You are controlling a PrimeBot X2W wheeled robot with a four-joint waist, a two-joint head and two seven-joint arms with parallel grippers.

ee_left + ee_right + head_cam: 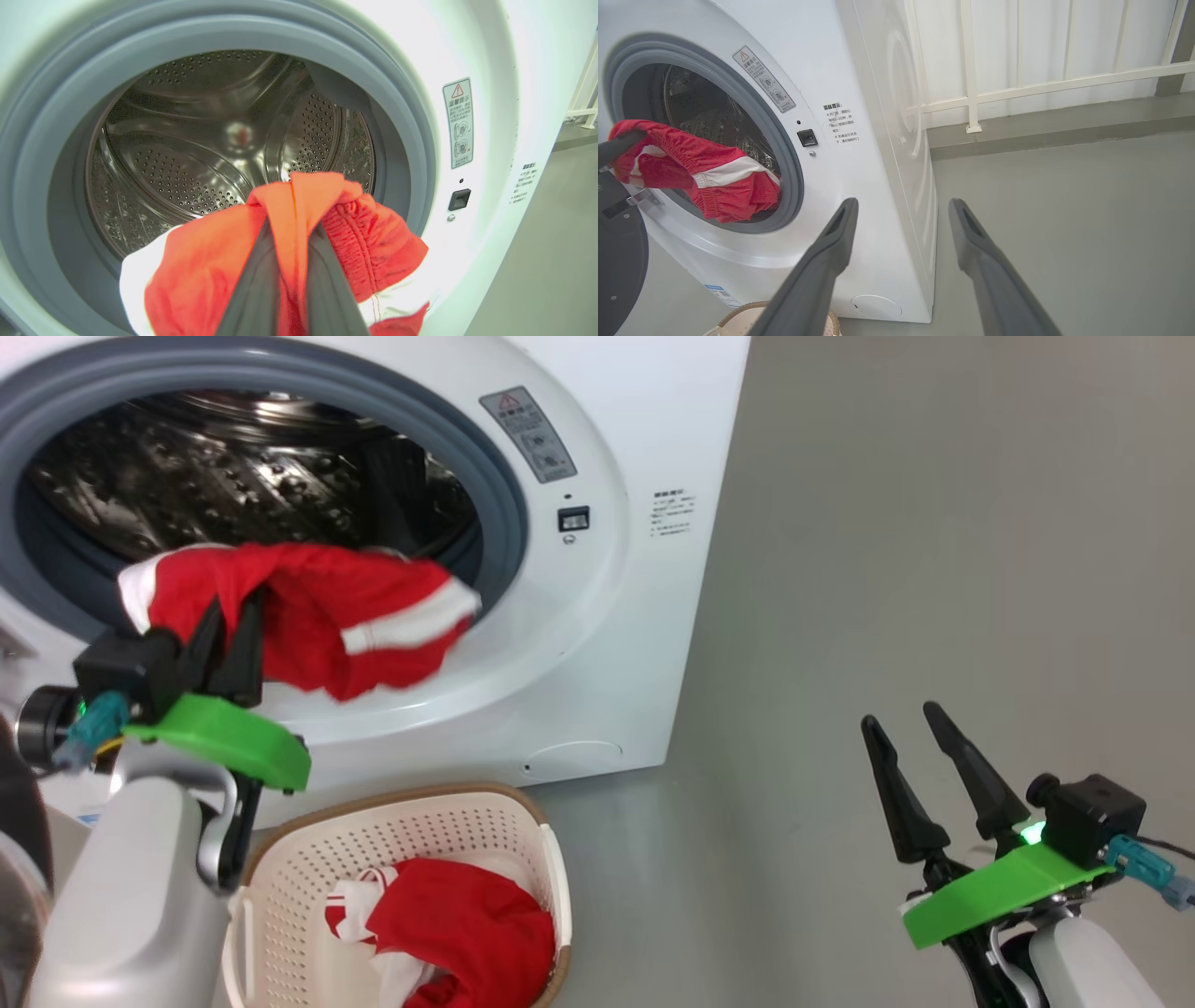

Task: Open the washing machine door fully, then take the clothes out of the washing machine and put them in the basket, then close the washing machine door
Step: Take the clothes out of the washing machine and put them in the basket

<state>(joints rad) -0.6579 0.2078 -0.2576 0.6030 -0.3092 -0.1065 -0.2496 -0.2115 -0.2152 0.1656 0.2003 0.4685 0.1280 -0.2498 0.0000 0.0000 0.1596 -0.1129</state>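
Note:
The white washing machine (607,616) stands open, its steel drum (187,140) bare behind the grey ring. A red garment with white stripes (373,616) hangs out over the lower lip of the opening. My left gripper (233,607) is shut on its left end; in the left wrist view the cloth (373,242) bunches over the fingers (261,280). The black door (619,261) is swung out at the left. Below the opening sits the cream basket (392,800) with red clothes (467,924) inside. My right gripper (901,714) hangs open and empty over the floor to the right.
Grey floor (934,569) stretches to the right of the machine. In the right wrist view a white railing (971,70) runs along the wall behind it, and the basket's brown rim (738,312) shows at the bottom edge.

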